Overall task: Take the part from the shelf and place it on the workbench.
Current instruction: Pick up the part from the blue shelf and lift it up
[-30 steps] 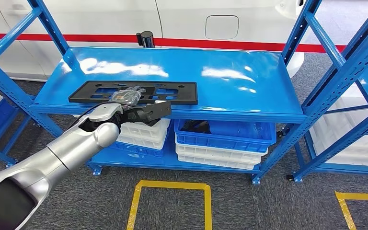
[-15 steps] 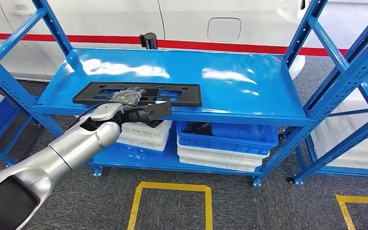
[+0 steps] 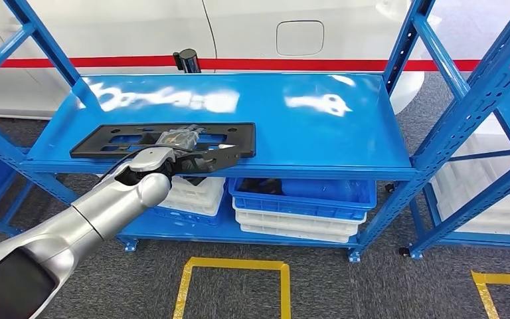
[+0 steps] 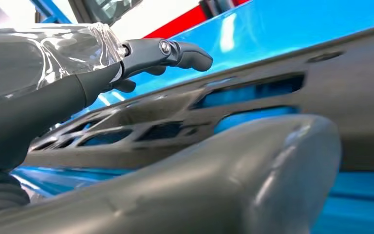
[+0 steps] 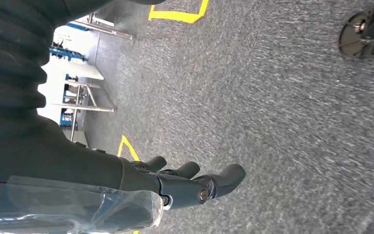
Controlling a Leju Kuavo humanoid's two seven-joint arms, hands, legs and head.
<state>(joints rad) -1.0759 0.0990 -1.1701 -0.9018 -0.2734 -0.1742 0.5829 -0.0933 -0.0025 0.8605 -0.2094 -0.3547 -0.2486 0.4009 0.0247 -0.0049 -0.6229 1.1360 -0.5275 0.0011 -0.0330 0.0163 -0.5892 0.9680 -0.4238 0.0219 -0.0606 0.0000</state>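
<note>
- Shelf (image 3: 319, 126): a flat part (image 3: 106, 141) lies on its top board, at the left half, along the front edge.
- Left hand (image 3: 196, 154) sits at the shelf's front edge, at the part's near long side; fingers (image 4: 175, 51) lie above the part, thumb (image 4: 253, 165) below and in front of it.
- Lower board of the shelf: a stack of crates (image 3: 196, 193) at left, a second stack of crates (image 3: 302, 209) just beside it at right.
- A post (image 3: 186, 60) stands behind the shelf, toward the left.
- A vehicle body (image 3: 305, 33) runs behind the shelf.
- A second rack (image 3: 498, 133) stands to the right of the shelf.
- Floor markings (image 3: 232, 279) lie in front of the shelf.
- Right hand (image 5: 185, 183) hangs over the floor (image 5: 297, 122), fingers spread.
</note>
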